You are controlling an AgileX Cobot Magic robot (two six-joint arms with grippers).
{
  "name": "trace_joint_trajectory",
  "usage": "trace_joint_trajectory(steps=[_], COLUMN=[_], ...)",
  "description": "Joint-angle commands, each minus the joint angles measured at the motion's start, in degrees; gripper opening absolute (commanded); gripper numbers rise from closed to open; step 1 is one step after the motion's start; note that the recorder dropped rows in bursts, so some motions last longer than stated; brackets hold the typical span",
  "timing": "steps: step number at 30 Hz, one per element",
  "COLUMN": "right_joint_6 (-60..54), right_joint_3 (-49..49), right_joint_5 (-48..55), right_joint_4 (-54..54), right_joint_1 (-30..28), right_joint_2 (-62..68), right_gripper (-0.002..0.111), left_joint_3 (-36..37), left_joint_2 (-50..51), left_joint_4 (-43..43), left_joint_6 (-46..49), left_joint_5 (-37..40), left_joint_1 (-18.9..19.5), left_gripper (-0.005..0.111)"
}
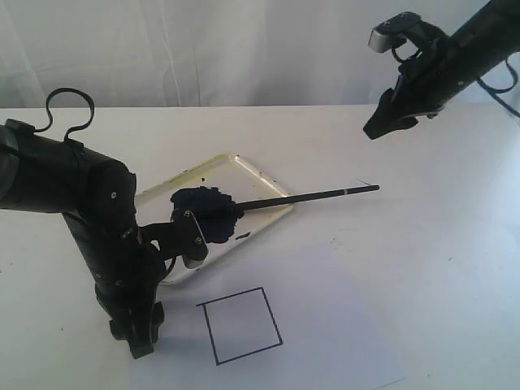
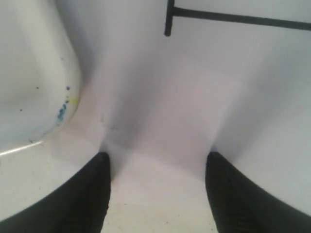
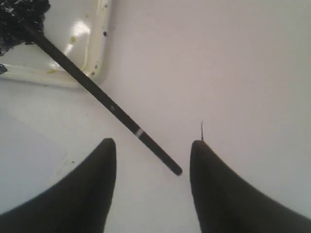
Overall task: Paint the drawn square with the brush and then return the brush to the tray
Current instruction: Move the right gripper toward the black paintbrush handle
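Brush [image 1: 309, 198] pickup is the step you face, by my reading: the drawn square [image 1: 241, 325], just off the tray's near edge, is blank inside, so no painting is done.

Start at the left. Your left gripper [image 1: 138, 341] hangs low beside the near corner of the tray [image 1: 252, 183], jaws spread with nothing between them. It looks parked, and I would leave it there.

Next comes the tray itself, with the dark paint blob [image 1: 203, 213] in its middle. The brush has its tip buried in that blob. Its long axis runs from there across the tray's far-right rim, where the shaft appears to rest. The handle end, with its pale band, points away from the tray and lies outside it on the white surface.

Furthest right, your right gripper [image 1: 378, 126] is raised well clear of the tray, beyond the handle end. Its jaws are parted and empty, and its wrist view shows the handle end below, between them.

Your next move likely calls for lowering that gripper onto the shaft outside the tray. Set the jaws across the axis near the pale band. Close squarely, since so thin a stick may roll.
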Motion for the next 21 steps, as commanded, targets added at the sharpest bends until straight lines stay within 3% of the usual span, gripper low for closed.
trace_joint_trajectory(steps=[1, 10, 21], right_joint_6=[-10.39, -25.78, -28.91], right_joint_3=[-0.32, -0.32, -0.32], right_joint_5=[-0.16, -2.19, -6.03], right_joint_4=[8.10, 9.21, 9.88], right_joint_1=[0.58, 4.36, 7.05], right_joint_2=[3.38, 9.62, 14.63], right_gripper=[0.046, 0.046, 0.046], left_joint_3=[1.10, 1.10, 1.10], left_joint_2=[0.42, 0.42, 0.42], left_joint_4=[-0.75, -0.75, -0.75], left_joint_6=[-0.26, -0.26, -0.26], left_joint_5=[-0.47, -0.52, -0.66], left_joint_1=[-0.31, -0.31, -0.31], left_gripper=[0.062, 0.062, 0.062])
